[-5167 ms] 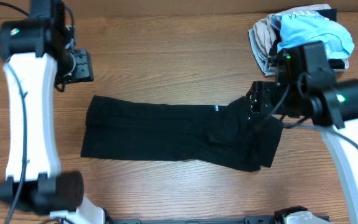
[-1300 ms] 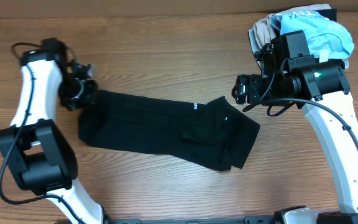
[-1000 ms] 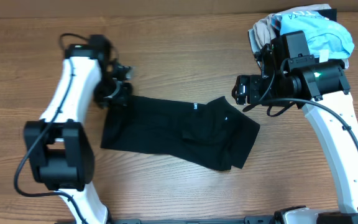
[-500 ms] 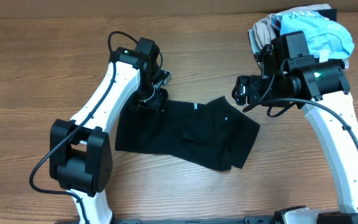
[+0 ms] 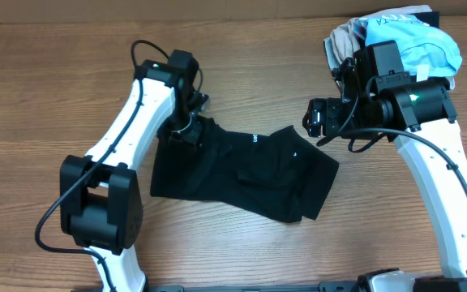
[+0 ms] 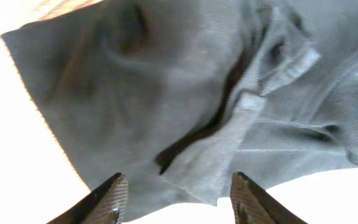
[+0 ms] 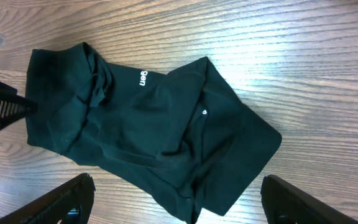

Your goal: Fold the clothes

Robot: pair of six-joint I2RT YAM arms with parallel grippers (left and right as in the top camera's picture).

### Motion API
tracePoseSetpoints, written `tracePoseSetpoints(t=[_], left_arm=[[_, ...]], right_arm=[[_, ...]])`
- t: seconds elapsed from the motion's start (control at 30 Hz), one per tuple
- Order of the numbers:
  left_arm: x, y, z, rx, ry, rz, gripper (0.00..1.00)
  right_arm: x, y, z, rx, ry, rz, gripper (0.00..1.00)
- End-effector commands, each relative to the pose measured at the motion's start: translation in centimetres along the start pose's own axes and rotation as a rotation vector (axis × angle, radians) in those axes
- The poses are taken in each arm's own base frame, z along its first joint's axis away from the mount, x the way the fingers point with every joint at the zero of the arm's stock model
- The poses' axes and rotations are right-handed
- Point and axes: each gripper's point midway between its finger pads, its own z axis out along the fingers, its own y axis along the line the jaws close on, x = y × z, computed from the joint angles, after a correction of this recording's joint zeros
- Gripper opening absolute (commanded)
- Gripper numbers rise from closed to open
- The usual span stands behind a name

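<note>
Large limp black fabric garment [image 5: 242, 174] lies on the brown wood-grain table [image 5: 55, 105], roughly centre, long axis running left to right and slanting a bit toward the near side at its right end. It is not flat. The left end is bunched with creases and a raised fold at the far-left corner, and the right end has one layer lapped over another (edges uneven). A small white printed word [image 7: 143, 77] sits on the far edge near the middle, with a smaller white mark [image 7: 202, 112] to its right.

The left gripper [image 5: 186, 130] is at the garment's far-left corner, low over the bunched fabric, its white arm reaching in from the near-left. In the left wrist view its two dark fingertips [image 6: 112, 198] are spread apart, with cloth filling the frame beyond them and a loose folded edge lying between them. Nothing is pinched. Whether the tips touch the cloth, cannot tell.

The right gripper [image 5: 310, 120] hangs above the table just beside the garment's far-right corner, apart from the fabric. The right wrist view looks down on the whole garment, and its fingers [image 7: 61, 199] are spread wide at the near corners of that view, holding nothing.

A light blue and beige cloth bundle with white tags [image 5: 396, 40] sits at the far-right of the table, behind the right arm and well apart from the black garment.
</note>
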Motion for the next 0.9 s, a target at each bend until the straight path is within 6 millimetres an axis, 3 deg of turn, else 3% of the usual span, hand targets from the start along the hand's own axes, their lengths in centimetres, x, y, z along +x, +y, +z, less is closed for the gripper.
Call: tracePoseSetpoints(t=[0.0, 0.27, 0.67, 0.77, 0.87], left_arm=[[1.0, 0.4, 0.8, -0.007, 0.032, -0.017, 0.54], [2.7, -2.0, 3.6, 0.147, 0.070, 0.063, 0.54], [4.1, -1.1, 6.4, 0.119, 0.094, 0.056, 0.51], [4.1, -1.1, 6.4, 0.119, 0.093, 0.057, 0.42], [4.2, -1.2, 6.4, 0.121, 0.097, 0.056, 0.20]], right_arm=[[-0.5, 0.2, -0.4, -0.006, -0.021, -0.008, 0.89], [-0.6, -0.1, -0.4, 0.010, -0.024, -0.011, 0.89], [-0.3, -0.1, -0.4, 0.012, -0.016, -0.009, 0.90], [-0.3, -0.2, -0.4, 0.012, -0.016, -0.009, 0.89], [-0.3, -0.1, -0.4, 0.012, -0.016, -0.009, 0.89]])
